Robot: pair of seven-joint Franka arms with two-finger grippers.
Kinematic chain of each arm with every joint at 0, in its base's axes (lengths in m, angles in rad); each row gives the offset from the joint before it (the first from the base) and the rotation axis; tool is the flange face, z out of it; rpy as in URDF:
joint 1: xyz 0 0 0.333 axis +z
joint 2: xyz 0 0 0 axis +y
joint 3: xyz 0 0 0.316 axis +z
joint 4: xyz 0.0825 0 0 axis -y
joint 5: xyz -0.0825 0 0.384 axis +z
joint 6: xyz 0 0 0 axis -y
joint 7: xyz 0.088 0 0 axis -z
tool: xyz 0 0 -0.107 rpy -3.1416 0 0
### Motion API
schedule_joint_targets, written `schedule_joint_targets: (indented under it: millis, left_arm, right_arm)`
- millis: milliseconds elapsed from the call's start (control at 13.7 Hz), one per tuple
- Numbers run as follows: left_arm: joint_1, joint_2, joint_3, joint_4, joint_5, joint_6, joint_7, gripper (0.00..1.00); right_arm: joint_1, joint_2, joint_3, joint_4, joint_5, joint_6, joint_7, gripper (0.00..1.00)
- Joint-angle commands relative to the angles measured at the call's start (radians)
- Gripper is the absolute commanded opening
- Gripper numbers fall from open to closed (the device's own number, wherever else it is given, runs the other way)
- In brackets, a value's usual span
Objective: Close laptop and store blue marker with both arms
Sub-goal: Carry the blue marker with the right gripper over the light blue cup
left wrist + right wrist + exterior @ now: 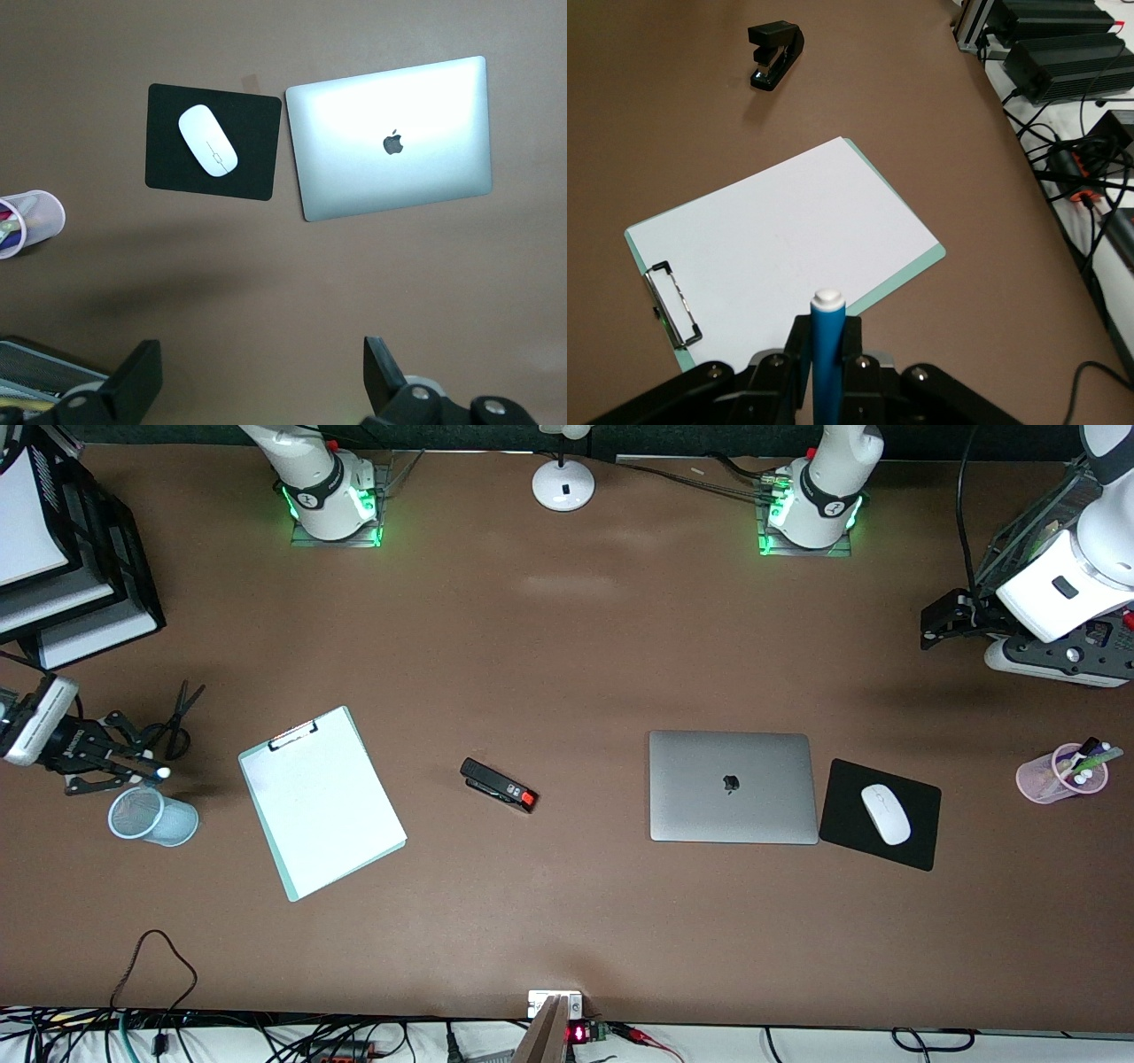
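Note:
The laptop (731, 786) lies closed on the table, silver lid up with its dark logo; it also shows in the left wrist view (394, 137). My right gripper (142, 766) is shut on the blue marker (160, 773), whose white end sticks out past the fingers, just above the rim of a light blue mesh cup (152, 817). In the right wrist view the marker (828, 350) stands between the shut fingers of that gripper (828, 332). My left gripper (930, 624) is open and empty, up over the left arm's end of the table; its fingers (142, 376) stand wide apart.
A black mouse pad (850, 784) with a white mouse (886, 815) lies beside the laptop. A pink pen cup (1059, 772) stands at the left arm's end. A clipboard (319, 802), a black stapler (498, 784), scissors (182, 713) and black trays (62, 558) are also here.

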Motion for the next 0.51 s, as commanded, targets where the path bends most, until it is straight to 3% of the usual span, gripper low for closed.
schedule_joint_targets:
  millis: [0, 438]
  left_arm:
    - [0.0, 0.005, -0.005, 0.018, -0.003, -0.011, 0.002, 1.0]
    - [0.0, 0.005, -0.006, 0.018, -0.003, -0.011, 0.002, 1.0]
  right_arm:
    - [-0.025, 0.049, 0.012, 0.066, 0.025, -0.028, -0.05, 0.03]
    - [-0.045, 0.107, 0.012, 0.088, 0.065, -0.04, -0.088, 0.03]
